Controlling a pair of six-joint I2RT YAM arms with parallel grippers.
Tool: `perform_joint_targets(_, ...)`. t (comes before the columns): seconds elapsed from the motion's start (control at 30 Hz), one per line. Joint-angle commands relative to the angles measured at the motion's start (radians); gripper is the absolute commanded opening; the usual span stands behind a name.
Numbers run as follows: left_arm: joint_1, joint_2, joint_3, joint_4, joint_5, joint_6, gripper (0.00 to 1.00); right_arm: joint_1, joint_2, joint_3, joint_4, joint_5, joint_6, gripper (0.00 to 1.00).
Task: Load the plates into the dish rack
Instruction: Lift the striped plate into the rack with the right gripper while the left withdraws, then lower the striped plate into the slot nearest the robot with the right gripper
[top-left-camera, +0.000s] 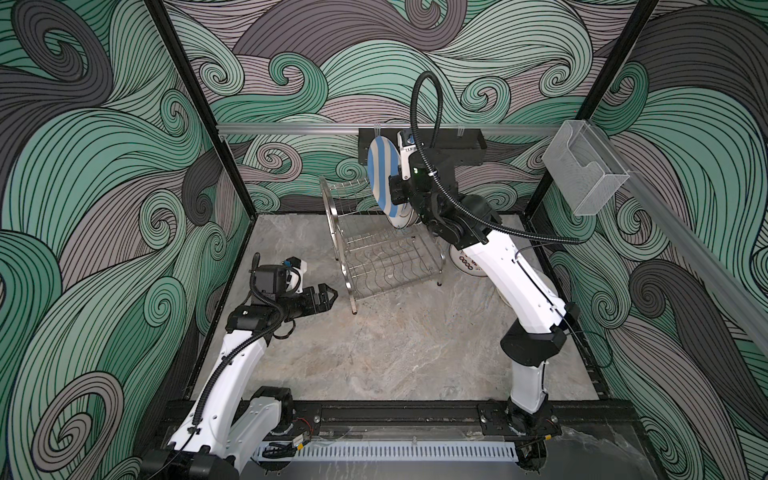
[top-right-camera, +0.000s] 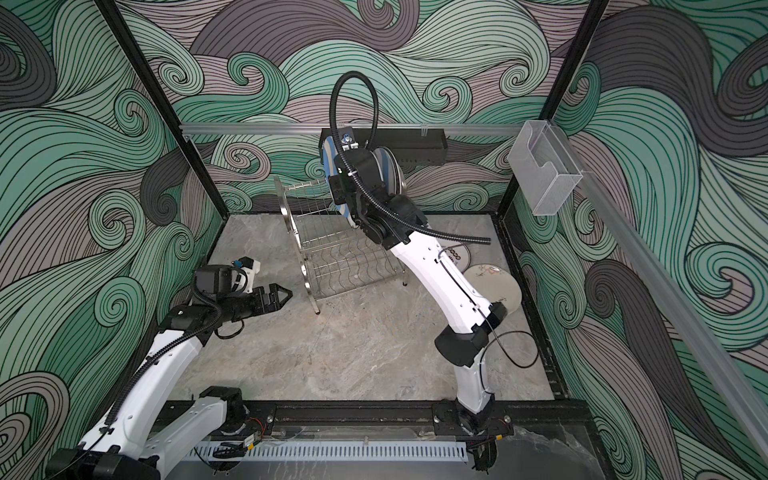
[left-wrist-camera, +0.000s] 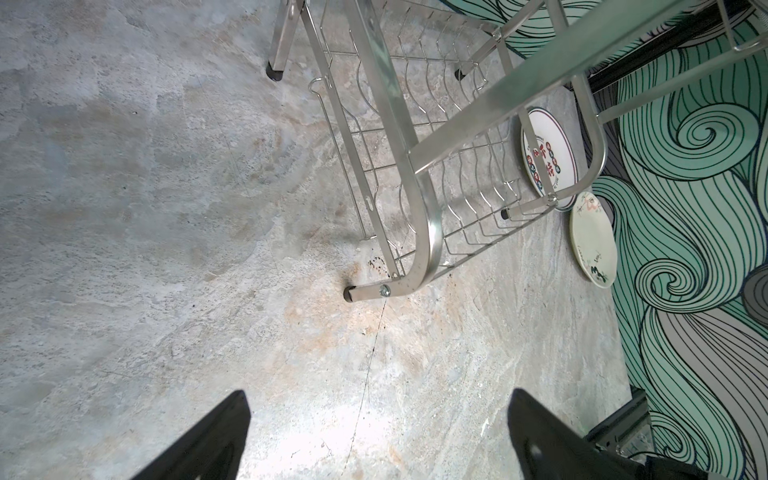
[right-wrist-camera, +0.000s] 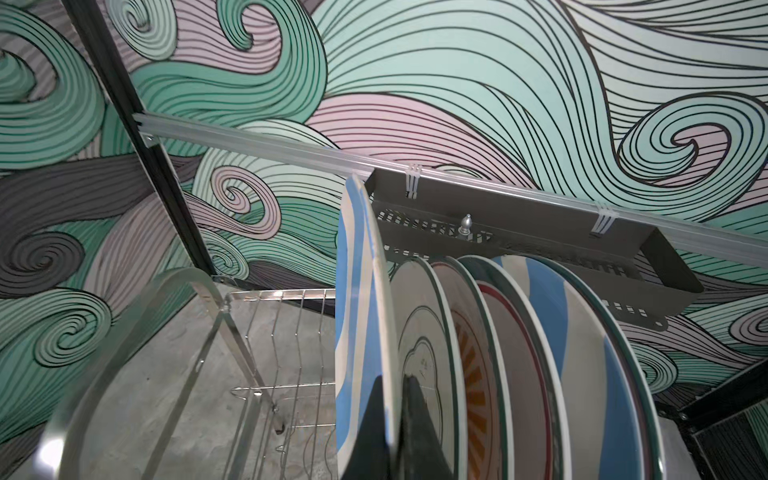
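at nine o'clock on the grey marbled table (top-left-camera: 395, 353), the left gripper (top-left-camera: 332, 296) hovers, fingers spread wide and empty. toward twelve o'clock stands the two-tier shiny steel wire dish rack (top-left-camera: 376, 259). over its upper tier the right gripper (right-wrist-camera: 392, 419) pinches the rim of an upright blue-and-white striped round plate (top-left-camera: 379, 174), just beside other round plates (right-wrist-camera: 519, 353) standing on edge. at the rack's three o'clock, a white plate with red and black characters (left-wrist-camera: 548, 153) and a cream plate (top-right-camera: 496, 286) lie flat.
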Motion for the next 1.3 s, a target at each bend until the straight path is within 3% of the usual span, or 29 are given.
perform_joint_targets(0.0,0.014,0.014,0.027,0.003,0.037,0.013,0.99,-0.002,0.018,0.053,0.075,0.102,-0.043,0.00)
perform_joint_targets(1.27,0.041,0.011,0.014,0.018,0.067,0.023,0.99,0.005,0.071,0.038,0.060,0.072,0.052,0.00)
